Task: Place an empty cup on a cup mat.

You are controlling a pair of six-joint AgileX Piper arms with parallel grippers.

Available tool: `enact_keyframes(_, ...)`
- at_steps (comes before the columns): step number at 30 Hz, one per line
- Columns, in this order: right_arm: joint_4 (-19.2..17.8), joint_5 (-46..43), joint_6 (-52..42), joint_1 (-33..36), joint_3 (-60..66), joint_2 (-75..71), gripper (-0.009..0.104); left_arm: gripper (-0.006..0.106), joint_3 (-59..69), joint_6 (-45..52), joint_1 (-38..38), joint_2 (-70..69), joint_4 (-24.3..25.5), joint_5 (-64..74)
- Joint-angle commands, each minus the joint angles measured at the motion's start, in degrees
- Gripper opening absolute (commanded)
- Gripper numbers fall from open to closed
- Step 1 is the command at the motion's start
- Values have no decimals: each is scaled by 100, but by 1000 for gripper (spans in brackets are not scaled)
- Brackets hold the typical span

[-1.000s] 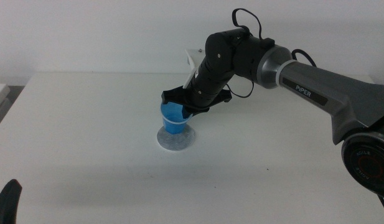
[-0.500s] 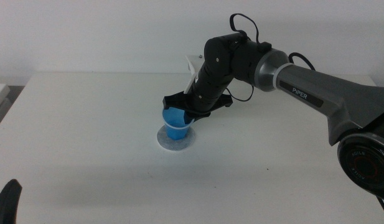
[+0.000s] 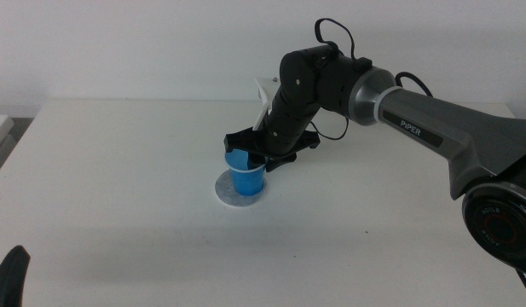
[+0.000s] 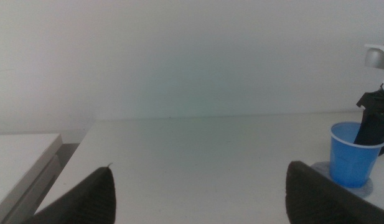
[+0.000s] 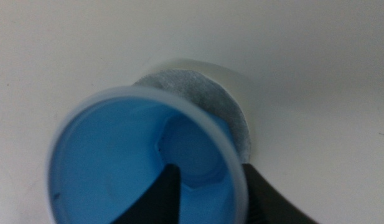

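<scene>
Cup (image 3: 245,175): blue, upright on the mat (image 3: 225,191), mid-worktop (image 3: 118,170). Right gripper (image 3: 256,157): fingers (image 5: 167,193) opening to let go of the cup's rim, one inside and one outside the wall. Left gripper (image 4: 201,190): waits at the near left edge, fingers wide apart, holding nothing.

My white table (image 3: 118,196), plain and matte, the grey mottled cup mat (image 3: 227,194) lying flat on it near the middle — the blue cup (image 3: 245,176) standing upright on that mat, no other item lying on my table.
</scene>
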Motion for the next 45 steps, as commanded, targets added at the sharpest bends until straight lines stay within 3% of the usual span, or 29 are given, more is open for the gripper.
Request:
enact_keyframes(1, -34, 23, 1, 17, -45, -76, 29, 94, -2, -16, -6, -21, -13, -75)
enact_keyframes(6, -34, -13, -59, 17, -55, -247, 47, 94, -2, -16, -6, -21, -13, -75)
enact_keyframes(11, -34, -63, -158, 6, -184, -555, 77, 94, -2, -16, -6, -21, -13, -75)
enact_keyframes(13, -34, 78, -296, -20, -368, -677, 85, 94, -2, -16, -6, -21, -13, -75)
enact_keyframes(22, -99, 1275, -811, -1010, -1852, -1664, 85, 94, -2, -16, -6, -21, -13, -75)
enact_keyframes(27, -818, 1275, -713, -1880, -1837, -2449, 85, 94, -2, -16, -6, -21, -13, -75)
enact_keyframes(28, -818, 1275, -711, -2047, -1710, -2626, 85, 94, -2, -16, -6, -21, -13, -75)
enact_keyframes(34, -881, 1275, -711, -2579, 131, -3996, 85, 94, -2, -16, -6, -21, -13, -75)
enact_keyframes(37, -1252, 454, -658, -2582, 1547, -5024, 85, 94, -2, -16, -6, -21, -13, -75)
enact_keyframes(40, -1595, -917, -283, -2582, 3509, -6410, 85, 94, -2, -16, -6, -21, -13, -75)
enact_keyframes(45, -1921, -2438, -283, -2582, 5679, -7873, 85, 94, -2, -16, -6, -21, -13, -75)
